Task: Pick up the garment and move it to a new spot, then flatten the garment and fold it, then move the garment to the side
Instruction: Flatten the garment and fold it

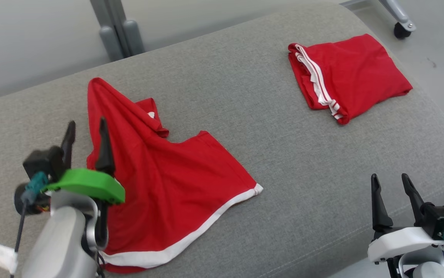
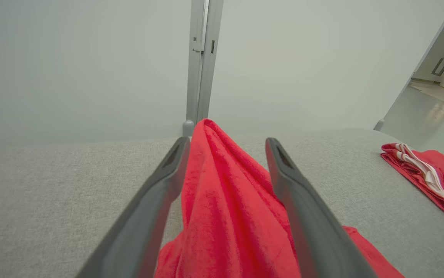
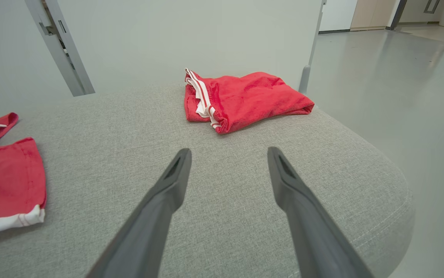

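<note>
We see a wide grey cushion (image 1: 268, 127) carrying everything. On its left half lies the garment (image 1: 167, 181), red shorts with a white hem, loosely spread and rumpled, one corner drawn to a point toward the far edge. A second red garment (image 1: 353, 73) with white stripes sits folded near the far right corner, well apart from the first. Our left gripper (image 1: 86, 125) is over the shorts' left edge, fingers spread wide with a ridge of red cloth between them, not pinched. Our right gripper (image 1: 389, 177) hovers at the near right over bare cushion, fingers also spread, holding nothing
</note>
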{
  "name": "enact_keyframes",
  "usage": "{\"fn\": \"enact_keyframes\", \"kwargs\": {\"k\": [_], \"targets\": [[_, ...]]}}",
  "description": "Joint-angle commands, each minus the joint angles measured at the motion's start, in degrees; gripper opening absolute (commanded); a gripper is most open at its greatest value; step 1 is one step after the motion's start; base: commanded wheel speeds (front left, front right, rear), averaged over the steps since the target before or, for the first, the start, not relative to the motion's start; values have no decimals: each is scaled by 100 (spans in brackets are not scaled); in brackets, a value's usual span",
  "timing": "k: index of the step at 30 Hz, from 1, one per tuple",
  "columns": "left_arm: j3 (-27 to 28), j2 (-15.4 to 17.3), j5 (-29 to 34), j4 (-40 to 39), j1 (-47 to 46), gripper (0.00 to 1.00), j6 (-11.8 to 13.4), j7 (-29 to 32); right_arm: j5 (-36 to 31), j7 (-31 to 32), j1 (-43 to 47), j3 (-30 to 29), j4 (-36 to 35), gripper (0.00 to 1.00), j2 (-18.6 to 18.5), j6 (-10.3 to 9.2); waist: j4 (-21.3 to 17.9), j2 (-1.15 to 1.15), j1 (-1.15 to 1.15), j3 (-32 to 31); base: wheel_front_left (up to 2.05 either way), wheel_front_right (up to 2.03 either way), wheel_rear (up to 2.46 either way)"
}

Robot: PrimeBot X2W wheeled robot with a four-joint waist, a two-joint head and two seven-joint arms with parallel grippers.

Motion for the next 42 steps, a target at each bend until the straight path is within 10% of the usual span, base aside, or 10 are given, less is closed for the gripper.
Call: {"fn": "enact_keyframes", "kwargs": {"k": [1, 16, 27, 42], "targets": [[126, -91, 38, -248, 354, 100, 9, -15, -79, 3, 68, -17, -33, 100, -8, -9, 328, 0, 0, -265, 0, 0, 0], [1018, -831, 1061, -2007, 3316, 100, -250, -16, -190, 3, 305, -94, 144, 100, -10, -10, 1363, 0, 0, -794, 0, 0, 0], [1677, -1166, 1809, -1990, 3735, 100, -1031, -17, -147, 3, 380, 56, 287, 100, -10, -10, 1695, 0, 0, -867, 0, 0, 0], [1286, -1181, 1817, -1692, 3432, 100, -1386, 78, -146, 3, -24, 459, 565, 100, -5, -9, 1648, 0, 0, -764, 0, 0, 0]]}}
